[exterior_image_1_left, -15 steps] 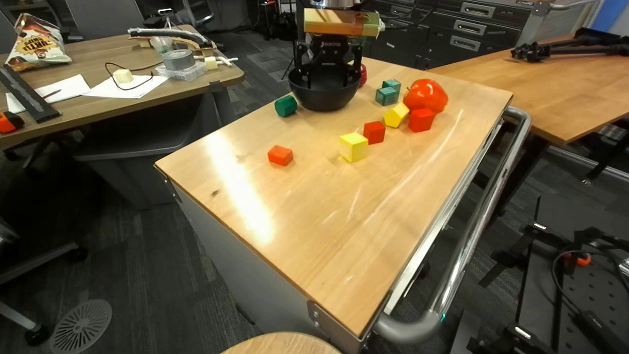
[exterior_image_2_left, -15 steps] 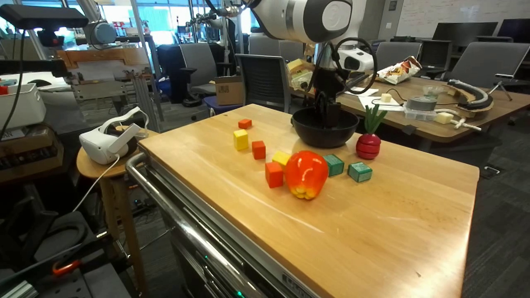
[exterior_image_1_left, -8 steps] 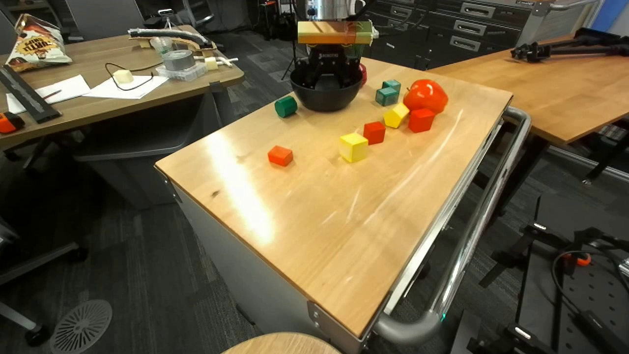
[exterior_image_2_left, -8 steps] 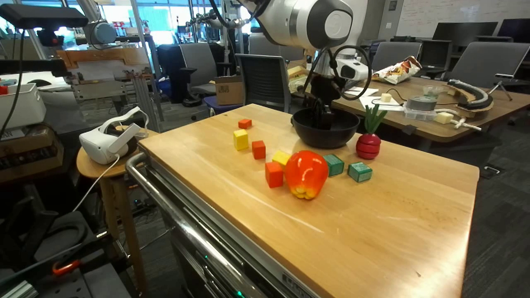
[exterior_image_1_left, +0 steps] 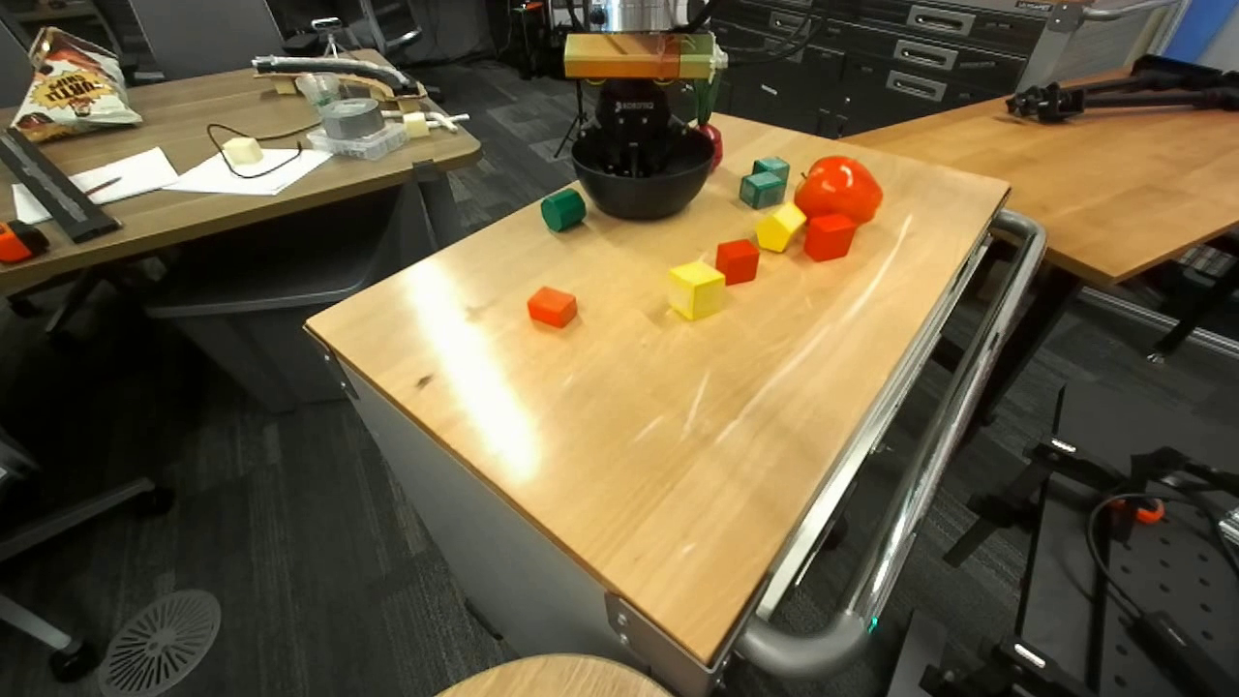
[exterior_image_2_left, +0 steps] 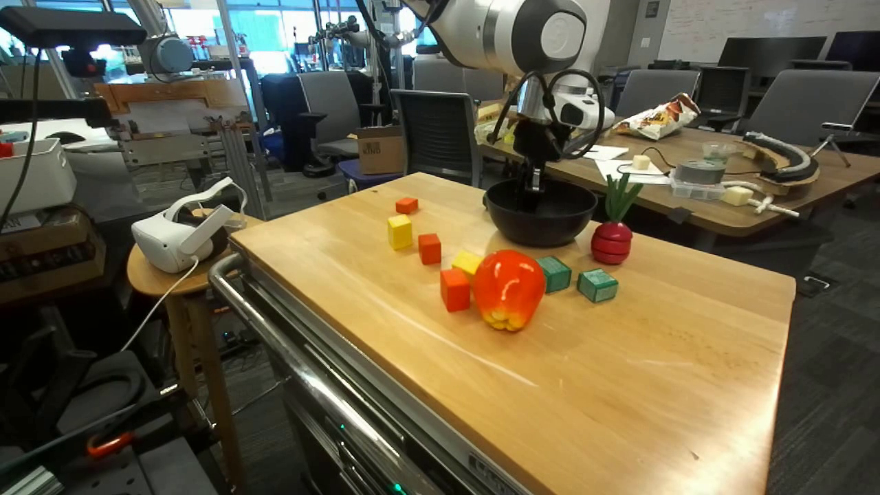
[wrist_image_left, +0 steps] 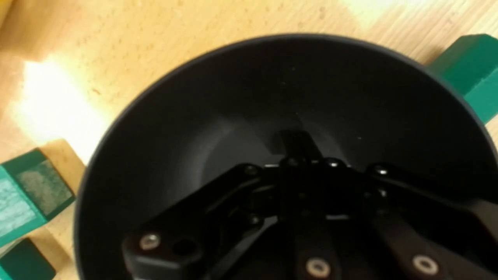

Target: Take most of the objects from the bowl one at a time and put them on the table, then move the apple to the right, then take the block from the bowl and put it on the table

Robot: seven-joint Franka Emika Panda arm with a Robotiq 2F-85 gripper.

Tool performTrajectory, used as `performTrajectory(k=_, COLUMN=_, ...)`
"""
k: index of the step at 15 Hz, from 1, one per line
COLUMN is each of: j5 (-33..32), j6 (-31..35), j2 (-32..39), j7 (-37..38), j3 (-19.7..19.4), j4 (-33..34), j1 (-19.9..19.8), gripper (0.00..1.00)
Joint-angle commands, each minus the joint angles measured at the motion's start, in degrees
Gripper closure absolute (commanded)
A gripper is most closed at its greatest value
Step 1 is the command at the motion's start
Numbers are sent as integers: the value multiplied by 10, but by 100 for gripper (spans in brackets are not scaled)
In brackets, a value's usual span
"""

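Note:
The black bowl (exterior_image_1_left: pixel 644 198) stands upright on the light wooden table (exterior_image_1_left: pixel 619 407). My gripper (wrist_image_left: pixel 297 138) reaches down into it, fingers drawn together with nothing visible between them. Both exterior views show only the upper part of the gripper, as the rim hides its tips. No block shows on the part of the bowl floor that the wrist view reveals; the rest is behind the gripper. The shiny red-orange apple (exterior_image_2_left: pixel 509 289) lies beside a red block (exterior_image_2_left: pixel 455 290). Around the bowl are a green block (exterior_image_1_left: pixel 562 208), teal blocks (exterior_image_1_left: pixel 763 188), a yellow cube (exterior_image_1_left: pixel 696 288) and an orange block (exterior_image_1_left: pixel 552 306).
A toy radish (exterior_image_2_left: pixel 611 242) with green stalks stands close beside the bowl. A metal rail (exterior_image_2_left: pixel 309 378) runs along one table edge. Another red block (exterior_image_1_left: pixel 738 260) and a yellow pentagonal block (exterior_image_1_left: pixel 780 227) sit between the yellow cube and the apple.
The gripper has sunk deeper into the bowl and its fingers, spread apart a second ago, have come together. The arm has also shifted slightly sideways. Bowl, apple and the blocks on the table stay put.

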Motion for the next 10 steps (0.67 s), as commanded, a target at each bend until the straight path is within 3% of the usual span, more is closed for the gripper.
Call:
performTrajectory(k=1, j5=13, j6=-5, j2=18, j7=25, j3=4, j4=25, j1=0, gripper=99)
performTrajectory(k=5, j5=-15, j6=34, j2=-22, j7=12, j3=-6, j4=-5, j1=8, gripper=96)
performTrajectory(k=10, j5=-9, j6=45, j2=-148, j7=-55, j3=5, j4=-96, j1=-3, gripper=97)
